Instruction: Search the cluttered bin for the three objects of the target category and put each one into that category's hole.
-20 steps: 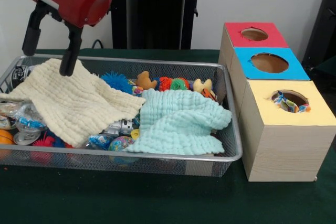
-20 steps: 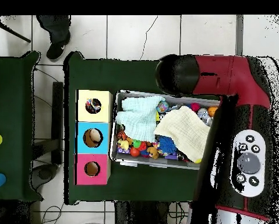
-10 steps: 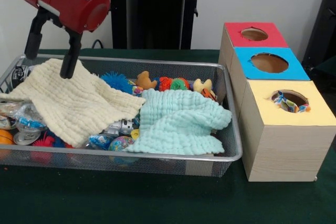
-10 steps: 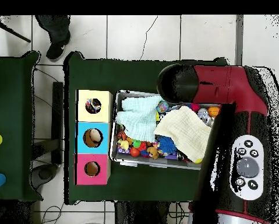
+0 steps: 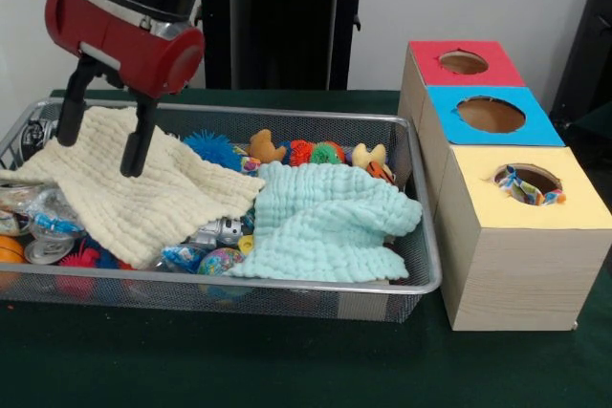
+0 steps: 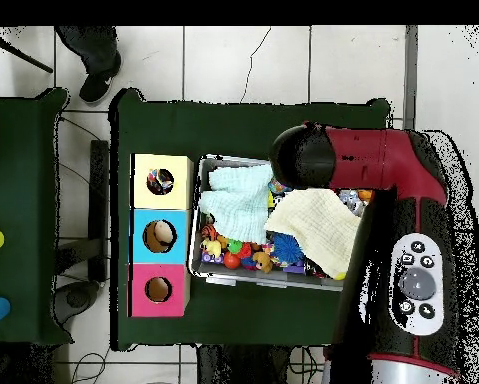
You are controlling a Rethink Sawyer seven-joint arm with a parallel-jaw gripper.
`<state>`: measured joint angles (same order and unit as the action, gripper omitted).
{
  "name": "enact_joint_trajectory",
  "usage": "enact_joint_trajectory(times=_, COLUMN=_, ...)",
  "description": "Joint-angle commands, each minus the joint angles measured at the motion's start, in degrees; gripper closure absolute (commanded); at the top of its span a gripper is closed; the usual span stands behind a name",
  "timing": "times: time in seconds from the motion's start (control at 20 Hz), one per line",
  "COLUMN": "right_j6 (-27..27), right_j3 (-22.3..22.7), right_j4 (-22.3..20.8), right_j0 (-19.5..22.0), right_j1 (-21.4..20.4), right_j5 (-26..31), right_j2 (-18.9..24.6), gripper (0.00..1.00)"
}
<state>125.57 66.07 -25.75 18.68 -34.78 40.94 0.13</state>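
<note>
A wire bin (image 5: 287,113) holds a cream cloth (image 5: 153,200) on the left and a mint cloth (image 5: 325,222) on the right, laid over a heap of small toys. A blue spiky ball (image 5: 212,148), a brown toy (image 5: 266,147) and a yellow duck (image 5: 369,155) show along the back. My gripper (image 5: 98,156) hangs open just over the cream cloth's back left part, with nothing between its fingers. In the overhead view the arm (image 6: 383,170) hides the gripper, and the cream cloth (image 6: 318,230) and mint cloth (image 6: 238,200) lie in the bin (image 6: 205,278).
Three boxes with round holes stand right of the bin: red top (image 5: 497,72), blue top (image 5: 535,126), yellow top (image 5: 583,207), the yellow hole showing a patterned item (image 5: 528,186). Overhead they are the yellow box (image 6: 179,182), blue box (image 6: 179,236) and pink box (image 6: 177,290). A person's shoe (image 6: 98,75) stands beyond the table.
My gripper has come down and shifted slightly right, closer over the cream cloth. It stays open. The cloths and toys have not moved.
</note>
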Motion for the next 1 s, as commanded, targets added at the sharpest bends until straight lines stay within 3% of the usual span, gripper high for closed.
enact_joint_trajectory(times=0.05, right_j6=2.9, right_j3=9.6, right_j4=-0.5, right_j0=0.6, right_j1=3.9, right_j5=-1.9, right_j2=-0.1, gripper=0.0)
enact_joint_trajectory(times=0.45, right_j6=2.5, right_j3=9.6, right_j4=-0.3, right_j0=0.6, right_j1=4.1, right_j5=-2.3, right_j2=-1.3, gripper=0.0)
enact_joint_trajectory(times=1.0, right_j6=1.4, right_j3=11.3, right_j4=-0.5, right_j0=4.3, right_j1=6.5, right_j5=-6.1, right_j2=-0.3, gripper=0.0)
